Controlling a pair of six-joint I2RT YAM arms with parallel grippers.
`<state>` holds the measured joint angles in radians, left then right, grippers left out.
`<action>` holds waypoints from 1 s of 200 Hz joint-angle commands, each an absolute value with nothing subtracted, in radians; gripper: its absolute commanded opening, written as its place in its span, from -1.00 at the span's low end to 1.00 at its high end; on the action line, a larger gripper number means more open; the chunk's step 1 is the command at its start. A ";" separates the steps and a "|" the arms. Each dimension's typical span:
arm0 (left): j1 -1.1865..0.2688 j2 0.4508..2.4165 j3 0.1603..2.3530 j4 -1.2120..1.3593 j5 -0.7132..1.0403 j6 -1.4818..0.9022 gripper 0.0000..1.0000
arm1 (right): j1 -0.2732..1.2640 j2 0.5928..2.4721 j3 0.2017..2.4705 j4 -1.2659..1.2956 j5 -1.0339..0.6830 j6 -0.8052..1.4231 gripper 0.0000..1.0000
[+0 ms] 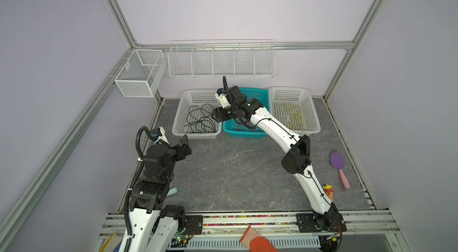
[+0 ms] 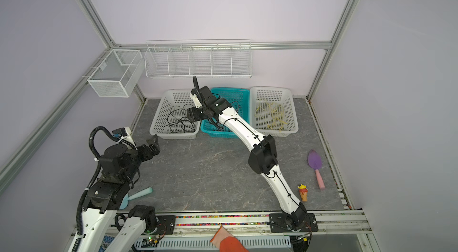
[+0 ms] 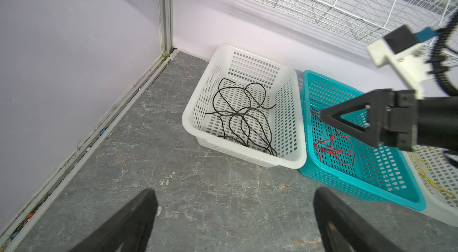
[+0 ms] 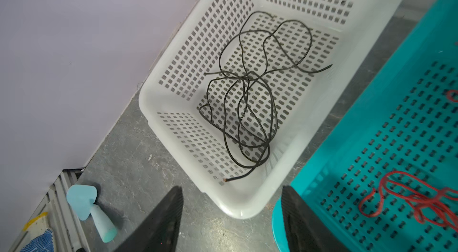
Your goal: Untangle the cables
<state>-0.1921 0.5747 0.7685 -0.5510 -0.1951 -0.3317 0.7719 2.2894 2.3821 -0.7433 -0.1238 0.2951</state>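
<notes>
Left wrist view: the left gripper (image 3: 234, 190) gapes empty above the table (image 3: 138, 154), black cables (image 3: 241, 120) beyond it in a white basket (image 3: 195, 114). The right gripper (image 4: 232, 188), spread and empty, hangs over that basket's rim, red cables (image 4: 418, 201) beside it in the teal basket (image 4: 371, 114).

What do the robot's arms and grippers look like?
Both the left arm and right arm have white link shells and black joint housings. Thin black wires run along the right arm's shells, and a black corrugated hose loops at each wrist beside a white camera bracket. The left gripper and right gripper are black, with tapering fingers.
</notes>
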 commanded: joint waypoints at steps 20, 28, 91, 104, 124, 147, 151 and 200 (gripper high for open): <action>-0.197 0.610 0.716 -0.497 -0.319 -0.385 0.98 | 0.764 1.619 1.728 -0.386 0.015 0.143 0.43; -0.197 0.613 0.696 -0.472 -0.328 -0.391 0.99 | 0.762 1.503 1.592 -0.326 0.076 0.132 0.47; -0.197 0.616 0.445 -0.023 -0.349 -0.221 0.98 | 0.597 0.940 1.010 -0.379 0.404 0.175 0.77; -0.196 0.668 0.416 0.059 -0.372 -0.183 0.98 | 0.528 0.893 0.931 -0.406 0.445 0.207 0.77; -0.195 0.763 0.411 0.129 -0.385 -0.117 0.99 | 0.444 0.845 0.802 -0.368 0.530 0.201 0.78; -0.175 0.893 0.375 0.273 -0.416 -0.085 0.98 | 0.349 0.831 0.720 -0.280 0.542 0.245 0.78; -0.168 0.911 0.362 0.311 -0.423 -0.093 0.99 | 0.334 0.835 0.707 -0.257 0.545 0.250 0.77; -0.097 1.180 0.303 0.679 -0.388 -0.083 0.99 | 0.118 0.985 0.660 -0.132 0.520 0.307 0.77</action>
<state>-0.1127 1.0809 0.3164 0.4210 -0.3965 -0.1150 0.2165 0.9104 0.6968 -0.2508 0.5362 0.2592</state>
